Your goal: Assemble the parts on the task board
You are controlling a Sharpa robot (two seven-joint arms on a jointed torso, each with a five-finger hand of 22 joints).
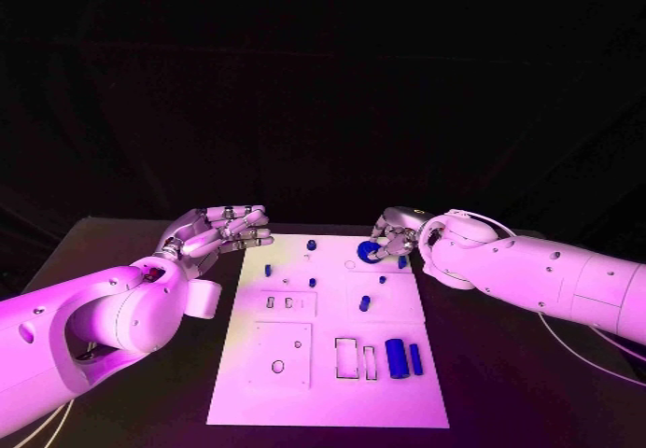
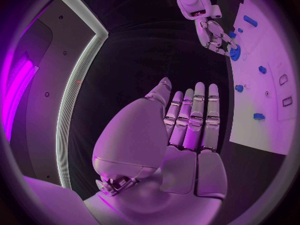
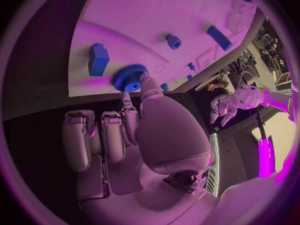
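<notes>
Head view. The white task board (image 1: 330, 336) lies on the black table (image 1: 512, 373) between the two arms. The right hand (image 1: 393, 235) sits over the board's far right corner, its fingertips pinching a blue gear (image 1: 369, 250) that lies at the board surface. Just beside that hand, toward the robot, stands a small blue block (image 1: 402, 262); nearer the robot lie a blue peg (image 1: 365, 302) and, well apart from the hand, a long blue bar (image 1: 396, 357) with a thinner blue strip (image 1: 416, 359) beside it. The left hand (image 1: 222, 233) hovers off the board's far left edge — fingers extended side by side, holding nothing.

Left wrist view. The left hand (image 2: 187, 130) shows a flat palm with straight, empty fingers. Beyond its fingertips the right hand (image 2: 215, 37) reaches down to the gear (image 2: 235, 53) at the board (image 2: 262, 130) edge.

Right wrist view. The right hand (image 3: 147, 130) has thumb and a finger closed on the gear (image 3: 130, 77) — the toothed rim is visible against the board (image 3: 144, 30). The block (image 3: 98, 58) stands just beside the gear; the left hand (image 3: 222, 107) is well apart, beyond the board's edge.
</notes>
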